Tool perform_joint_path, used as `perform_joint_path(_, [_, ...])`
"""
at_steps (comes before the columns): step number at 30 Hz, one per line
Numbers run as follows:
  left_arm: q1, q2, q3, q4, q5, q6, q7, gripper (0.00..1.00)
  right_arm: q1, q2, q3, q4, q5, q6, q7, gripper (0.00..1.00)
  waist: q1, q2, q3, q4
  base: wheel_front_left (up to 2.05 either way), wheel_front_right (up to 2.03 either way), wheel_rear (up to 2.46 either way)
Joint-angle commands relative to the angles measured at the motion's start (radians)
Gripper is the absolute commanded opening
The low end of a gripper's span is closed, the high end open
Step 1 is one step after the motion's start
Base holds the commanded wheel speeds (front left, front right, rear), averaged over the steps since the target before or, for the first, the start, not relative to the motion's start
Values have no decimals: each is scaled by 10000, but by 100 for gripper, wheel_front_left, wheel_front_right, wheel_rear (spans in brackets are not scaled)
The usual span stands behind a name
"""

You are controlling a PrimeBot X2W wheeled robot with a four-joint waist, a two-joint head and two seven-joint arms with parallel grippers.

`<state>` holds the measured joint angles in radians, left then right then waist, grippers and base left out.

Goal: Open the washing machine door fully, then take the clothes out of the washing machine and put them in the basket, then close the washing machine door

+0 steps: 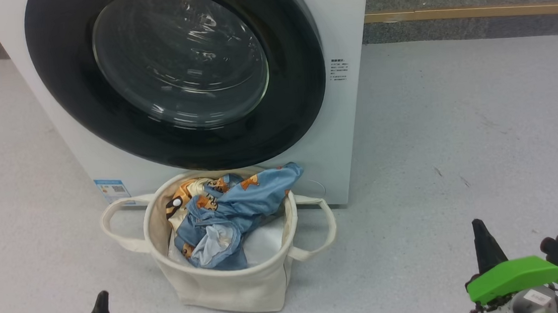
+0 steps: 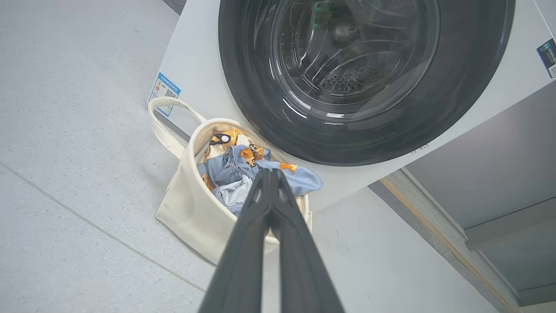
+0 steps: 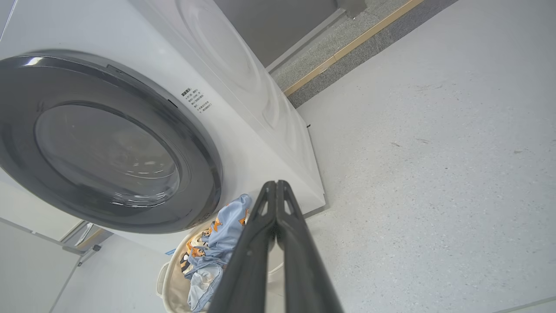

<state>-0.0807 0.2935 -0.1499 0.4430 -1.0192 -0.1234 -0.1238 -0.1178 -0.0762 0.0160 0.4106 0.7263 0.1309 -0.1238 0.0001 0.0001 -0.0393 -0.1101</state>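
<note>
Head view: layout consistent, as a judgement, with the end of the unloading sequence. The washing machine door (image 1: 179, 60) lies flush against the front of the washing machine (image 1: 342, 17). Whether its latch has caught cannot be told. The basket (image 1: 229, 285) stands on the floor (image 1: 456, 127) just in front of the machine, directly below the door's black rim. It holds the clothes (image 1: 228, 210), a light-blue and orange bundle, and 1 blue fold drapes over the rear rim toward the machine.

Risks, as a judgement: an uncaught latch would let the door swing out. The overhanging fold could slide off the rim onto the floor. A forward sweep of an arm could tip the soft-sided basket.

The left gripper (image 1: 102, 302) sits at the lower left and the right gripper (image 1: 479, 230) at the lower right, each with its fingers pressed together and holding nothing. The basket lies ahead of and between the 2 grippers, nearer the left one and apart from both. The door lies beyond it, well apart from either gripper.
</note>
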Motion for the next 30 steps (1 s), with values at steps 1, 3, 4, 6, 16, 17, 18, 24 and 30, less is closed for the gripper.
perform_joint_path(1, [-413, 108, 319, -379, -193, -26, 62, 0, -336, -32, -21, -386, 266, -1, 59, 0, -1, -1, 8, 19, 0, 0, 0])
perform_joint_path(3, [-409, 46, 376, -418, -333, -27, 119, 0, -326, -25, -53, -418, 477, -1, 116, 0, -1, -1, 18, 46, 0, 0, 0])
perform_joint_path(4, [-408, 14, 405, -438, -404, -28, 148, 0, -320, -21, -69, -434, 583, -1, 145, 0, -1, -1, 23, 59, 0, 0, 0])
perform_joint_path(6, [-404, -50, 463, -478, -547, -29, 205, 0, -309, -14, -101, -465, 797, -1, 203, 0, -1, -1, 34, 86, 0, 0, 0])
perform_joint_path(16, [-387, -367, 754, -678, -1257, -35, 495, 0, -255, 23, -262, -624, 1865, -1, 493, 0, -1, -1, 86, 221, 0, 0, 0])
perform_joint_path(17, [-385, -398, 783, -698, -1329, -36, 524, 0, -250, 26, -278, -640, 1971, -1, 522, 0, -1, -1, 91, 235, 0, 0, 0])
perform_joint_path(18, [-383, -430, 812, -718, -1400, -36, 553, 0, -244, 30, -294, -656, 2078, -1, 551, 0, -1, -1, 96, 248, 0, 0, 0])
perform_joint_path(24, [-373, -620, 987, -838, -1826, -40, 726, 0, -212, 52, -391, -751, 2719, -1, 725, 0, -1, -1, 127, 329, 0, 0, 0])
perform_joint_path(30, [-364, -779, 1132, -938, -2182, -43, 871, 0, -185, 70, -471, -831, 3253, -1, 869, 0, -1, -1, 153, 397, 0, 0, 0])
